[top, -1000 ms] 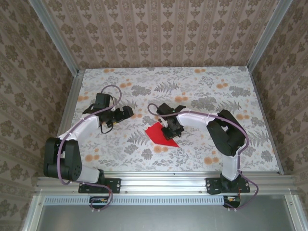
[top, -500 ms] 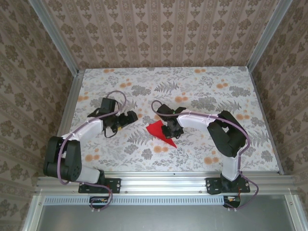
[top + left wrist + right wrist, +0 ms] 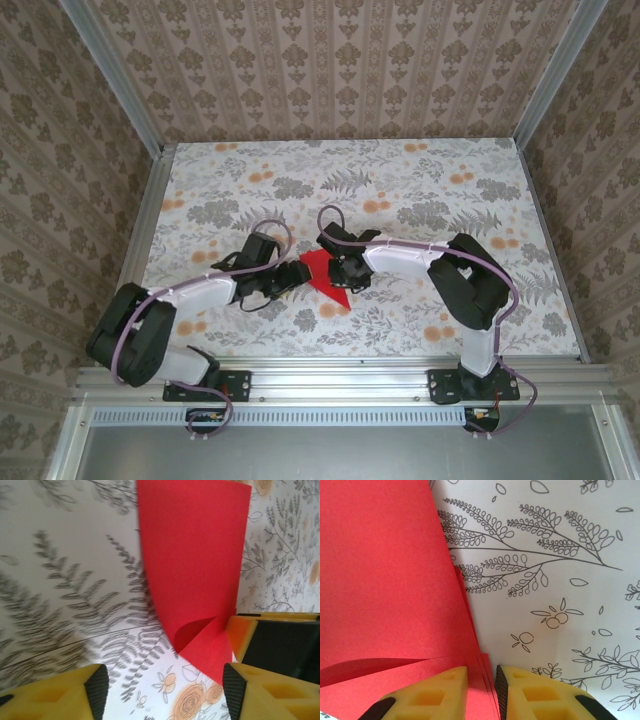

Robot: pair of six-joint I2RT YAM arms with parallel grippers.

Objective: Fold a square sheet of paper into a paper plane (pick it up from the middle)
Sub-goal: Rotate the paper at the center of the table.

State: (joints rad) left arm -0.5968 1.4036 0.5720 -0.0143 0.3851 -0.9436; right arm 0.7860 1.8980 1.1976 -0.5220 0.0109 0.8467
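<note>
The red sheet of paper (image 3: 322, 272) lies at the table's middle, folded into a pointed wedge of several layers. In the left wrist view the paper (image 3: 195, 565) curls up from the floral tabletop, with a folded flap near its lower tip. My right gripper (image 3: 346, 274) is at its right edge, part open. In the right wrist view the stacked red layers (image 3: 385, 580) run between the yellow fingers of that gripper (image 3: 481, 690), which is part open around them. My left gripper (image 3: 290, 279) is at the paper's left edge, open (image 3: 165, 692), its pads wide apart with the paper's tip just inside the right pad.
The floral tabletop (image 3: 420, 180) stretches wide behind and to both sides of the arms. Aluminium rails (image 3: 330, 372) frame the near edge, and patterned walls close in the back and sides.
My left arm has swung right and nearer, bringing its open gripper up to the paper. The right gripper has shifted slightly left with the paper, which now looks narrower.
</note>
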